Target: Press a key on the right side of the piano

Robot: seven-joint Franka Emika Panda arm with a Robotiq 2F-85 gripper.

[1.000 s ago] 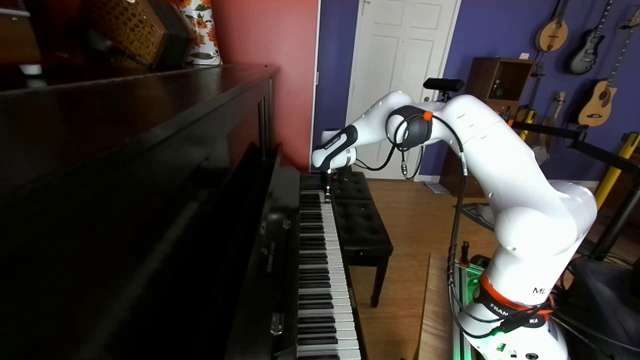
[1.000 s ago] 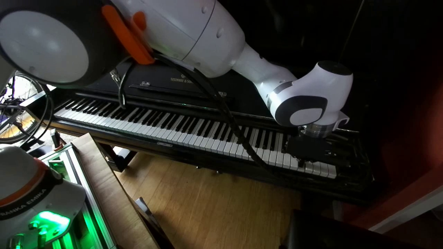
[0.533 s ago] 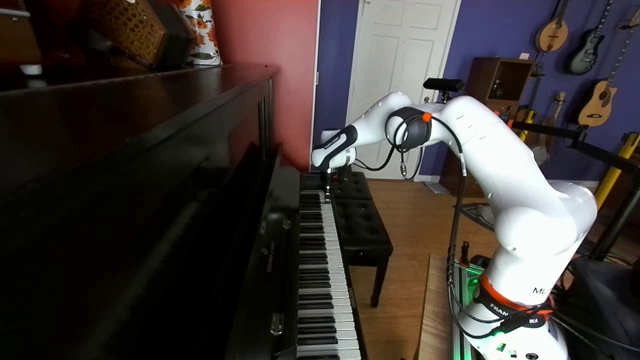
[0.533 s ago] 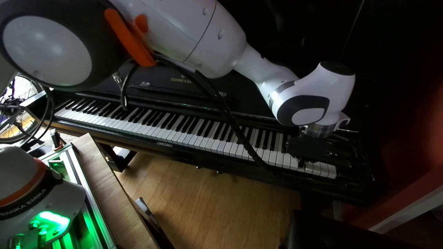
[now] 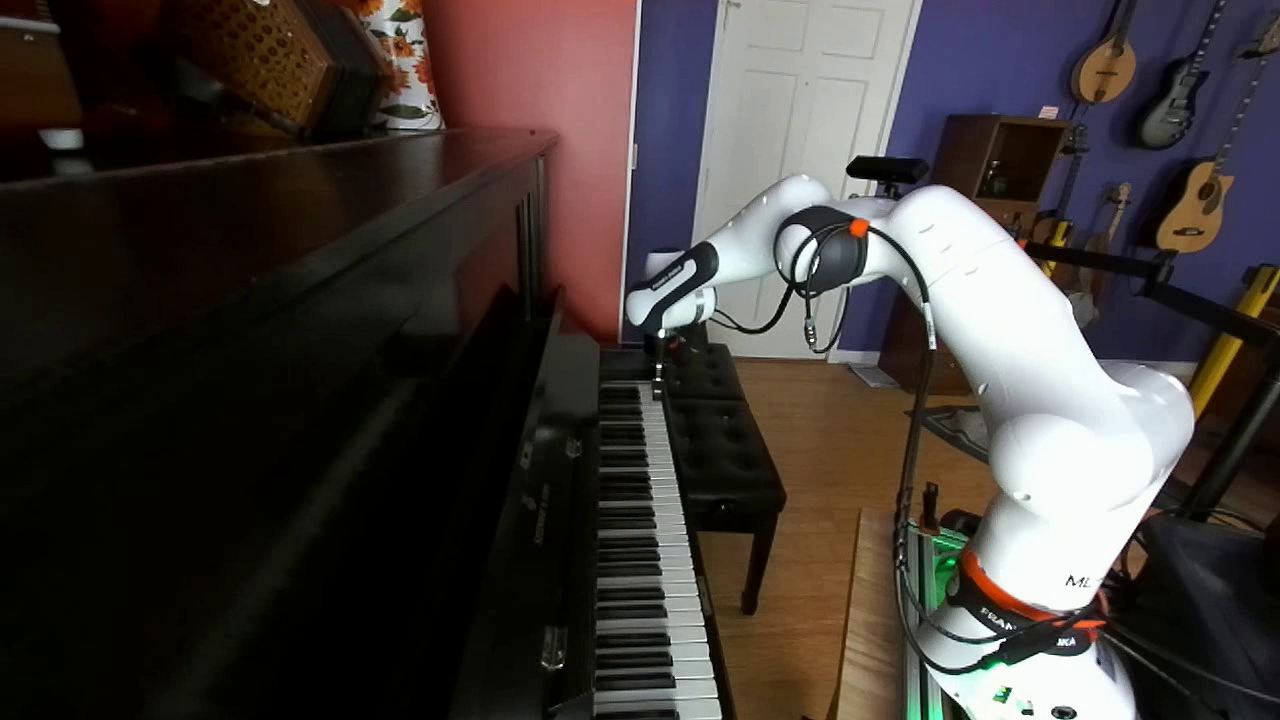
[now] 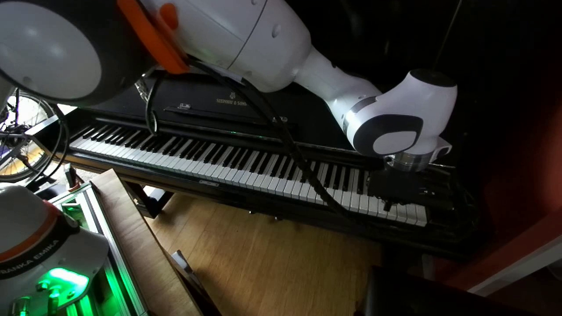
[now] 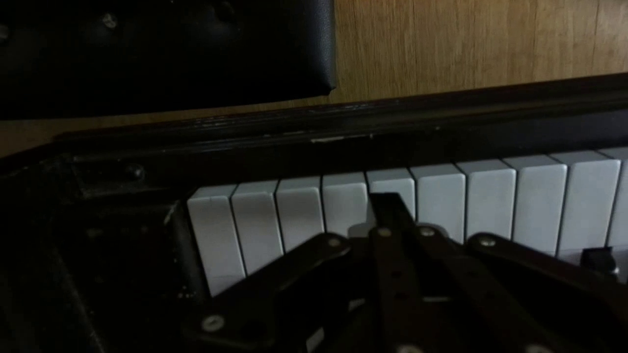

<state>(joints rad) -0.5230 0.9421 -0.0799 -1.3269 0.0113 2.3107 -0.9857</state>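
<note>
The dark piano (image 5: 300,300) fills the left of an exterior view, with its row of white and black keys (image 5: 660,560) running away from the camera. The piano (image 6: 197,96) also spans an exterior view, its keys (image 6: 237,175) showing from left to right. My gripper (image 6: 388,205) is over the white keys near the right end. It also shows in an exterior view (image 5: 658,390) at the far end of the keys. In the wrist view the gripper (image 7: 385,196) is shut and empty, its fingertips over a white key (image 7: 400,185). They appear slightly above it; contact is unclear.
A black padded bench (image 5: 722,450) stands beside the far keys; its corner also shows in the wrist view (image 7: 196,54). The piano's dark end block (image 7: 132,235) lies beyond the last key. A wooden table edge (image 6: 136,241) is near the robot base. A cable (image 6: 303,162) hangs from the arm.
The arm and gripper have risen a little from the keys and shifted slightly toward the piano's right end since half a second ago. Before that they barely moved.
</note>
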